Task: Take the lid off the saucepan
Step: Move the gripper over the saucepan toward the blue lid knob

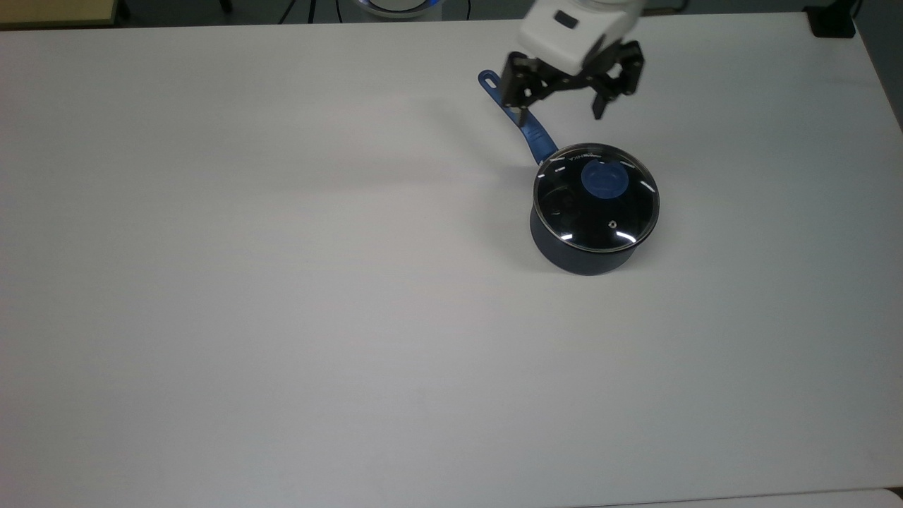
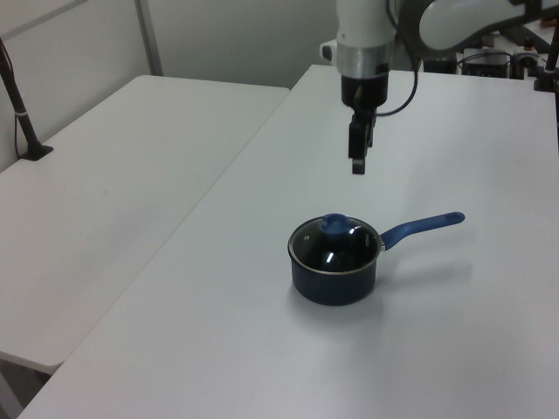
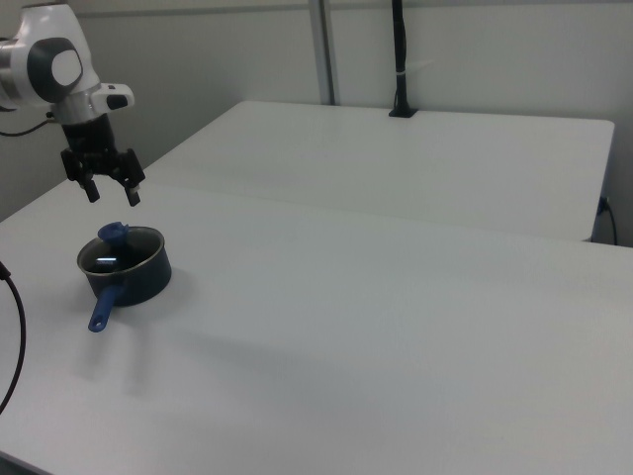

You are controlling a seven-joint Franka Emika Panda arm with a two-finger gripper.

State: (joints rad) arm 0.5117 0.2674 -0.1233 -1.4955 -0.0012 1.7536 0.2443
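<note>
The dark navy saucepan (image 1: 585, 254) (image 2: 332, 285) (image 3: 148, 279) stands on the white table, its long blue handle (image 1: 518, 116) (image 2: 424, 225) (image 3: 105, 305) pointing toward the top view's upper left. The glass lid (image 1: 564, 212) (image 2: 336, 249) (image 3: 119, 255) sits on it, with its blue knob (image 1: 604, 179) (image 2: 334, 224) (image 3: 112, 233) on top. My gripper (image 1: 560, 118) (image 2: 357, 166) (image 3: 113, 196) hangs open in the air above the pan, holding nothing. In the top view it lies just above the lid, over the handle's root.
The white table (image 1: 282, 282) spreads wide around the pan. A second white table (image 2: 113, 175) (image 3: 445, 158) adjoins it. A black post (image 2: 22, 113) (image 3: 400, 59) is clamped at that table's far edge. Desk clutter (image 2: 489, 35) lies behind the arm.
</note>
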